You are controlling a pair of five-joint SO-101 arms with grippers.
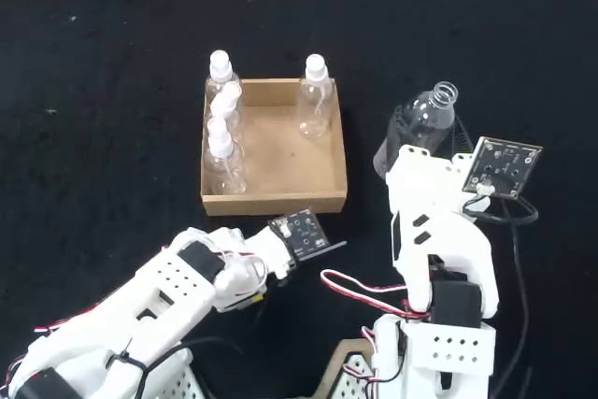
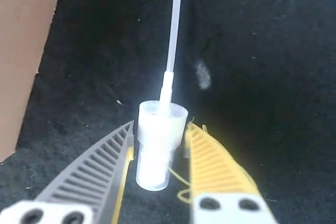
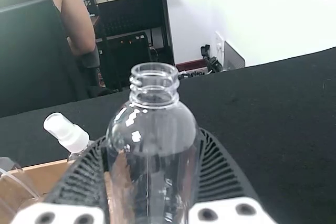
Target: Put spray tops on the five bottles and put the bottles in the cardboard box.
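Black desk (image 1: 112, 63), four capped bottles (image 1: 316, 100) stood in cardboard box (image 1: 273, 201) | right jaws pinched open bottle (image 3: 152, 129) beside box | left jaws open around spray top (image 2: 157, 150) near box front | step likely needed dip tube (image 2: 174, 24) aligned over neck before lowering, bottle held steady

The bench (image 1: 103, 53) has a matte black surface. Beyond the bench's far edge rises a plain, brightly lit white wall (image 3: 262, 9). Against it stands a dark shelf unit (image 3: 131, 35) with a pale top, and cables (image 3: 210, 64) trail beside it.
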